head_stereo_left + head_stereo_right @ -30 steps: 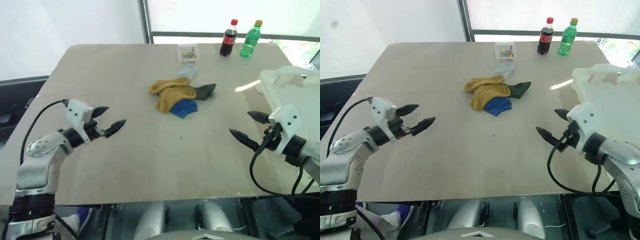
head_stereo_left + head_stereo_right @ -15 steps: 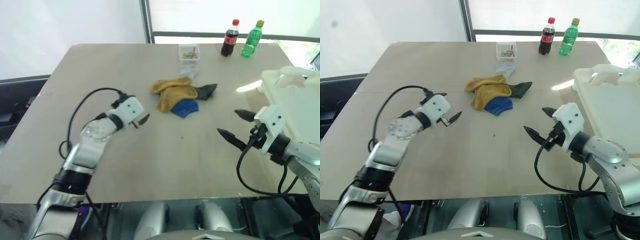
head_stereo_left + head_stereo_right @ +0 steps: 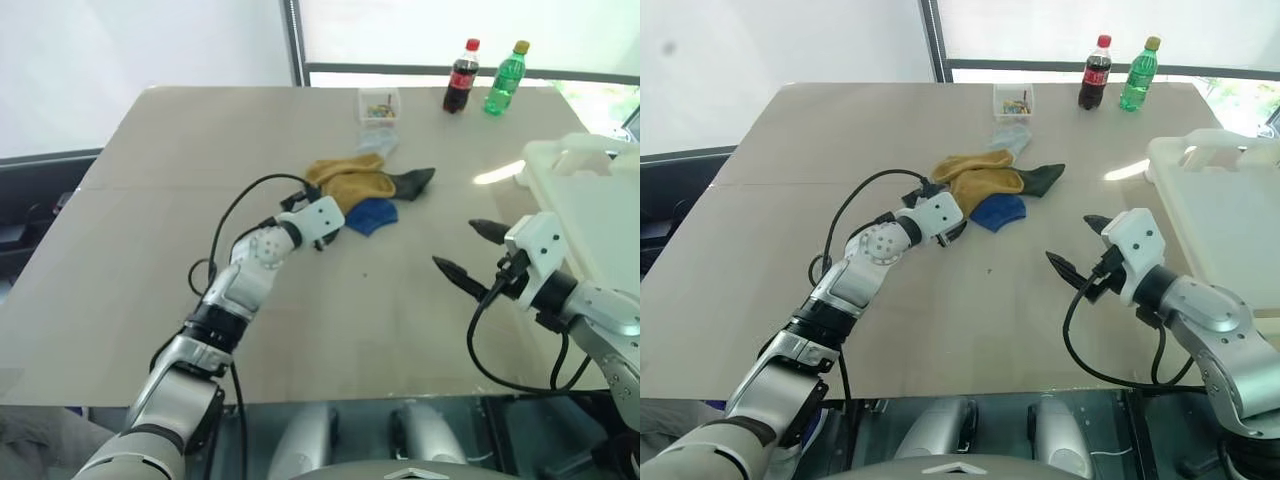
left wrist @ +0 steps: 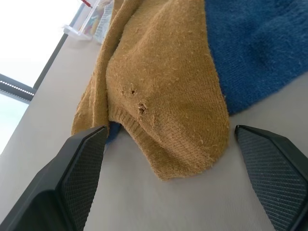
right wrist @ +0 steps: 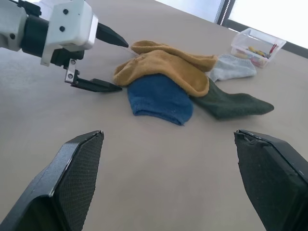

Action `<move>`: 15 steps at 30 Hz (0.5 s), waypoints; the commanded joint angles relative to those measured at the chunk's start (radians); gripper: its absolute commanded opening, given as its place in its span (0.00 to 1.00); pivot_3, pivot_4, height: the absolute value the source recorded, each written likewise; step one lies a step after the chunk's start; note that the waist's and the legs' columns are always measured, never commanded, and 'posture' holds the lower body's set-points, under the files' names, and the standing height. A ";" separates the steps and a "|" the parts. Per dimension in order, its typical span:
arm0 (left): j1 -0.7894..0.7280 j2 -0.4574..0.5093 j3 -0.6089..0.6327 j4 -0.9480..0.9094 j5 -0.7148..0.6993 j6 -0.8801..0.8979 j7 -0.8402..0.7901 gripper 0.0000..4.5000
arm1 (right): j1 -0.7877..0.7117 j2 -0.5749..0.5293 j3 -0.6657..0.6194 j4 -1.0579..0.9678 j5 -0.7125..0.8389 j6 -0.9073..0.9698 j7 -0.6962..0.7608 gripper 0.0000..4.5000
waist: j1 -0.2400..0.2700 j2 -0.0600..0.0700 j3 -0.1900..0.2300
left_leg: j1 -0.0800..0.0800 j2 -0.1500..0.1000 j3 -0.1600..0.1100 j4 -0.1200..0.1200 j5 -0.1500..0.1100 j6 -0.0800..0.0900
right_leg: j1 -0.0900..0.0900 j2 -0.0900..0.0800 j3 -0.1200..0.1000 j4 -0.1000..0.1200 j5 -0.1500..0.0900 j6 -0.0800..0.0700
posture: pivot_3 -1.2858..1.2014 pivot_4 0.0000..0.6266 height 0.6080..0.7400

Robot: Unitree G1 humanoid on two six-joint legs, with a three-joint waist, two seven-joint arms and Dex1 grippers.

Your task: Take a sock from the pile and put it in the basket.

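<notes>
- Your pile (image 3: pixel 990 185) of socks lies mid-table, with the basket (image 3: pixel 1225 215) well apart from it at the table's right edge.
- The mustard sock (image 4: pixel 163 91) lies on top, draped over the blue sock (image 5: pixel 159 98); a dark green sock (image 5: pixel 233 103) and a pale grey sock (image 5: pixel 231 67) trail off behind.
- Your left gripper (image 5: pixel 108 62) has its fingers spread wide, set at the near edge of the mustard sock with its end between them; nothing is clamped yet.
- Your right gripper (image 3: pixel 1077 247) hangs spread and empty over bare table, between the pile and the basket.
- Expect the sock to be light, limp and fuzzy: it should bunch and fold under the fingers rather than slide, and it will dangle once lifted.
- Take it by the rounded end nearest you, pinching a fold of knit low to the table.
- Watch that the blue sock underneath does not cling and come up with it.
</notes>
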 commanded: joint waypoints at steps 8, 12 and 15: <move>0.016 -0.014 -0.007 0.008 0.047 0.036 -0.002 0.37 | 0.012 0.008 -0.019 -0.053 -0.007 -0.019 -0.020 1.00 | -0.006 0.000 0.000 | 0.001 0.000 0.000 0.001 0.000 0.000 | 0.001 0.000 0.001 0.000 0.001 0.001 | 0.52 0.24 1.00; 0.042 0.000 0.007 -0.035 0.040 0.058 -0.015 0.03 | 0.021 0.011 -0.021 -0.054 -0.008 -0.024 -0.021 1.00 | -0.010 0.000 0.000 | 0.001 0.000 0.000 0.000 0.000 0.000 | 0.000 0.000 0.001 0.000 0.001 0.001 | 0.52 0.24 1.00; 0.060 0.010 0.015 -0.073 0.040 0.073 -0.021 0.01 | 0.025 0.012 -0.019 -0.051 -0.009 -0.030 -0.018 1.00 | -0.012 0.000 0.000 | 0.001 0.000 0.000 0.000 0.000 0.000 | 0.000 0.000 0.002 0.000 0.001 0.001 | 0.52 0.24 1.00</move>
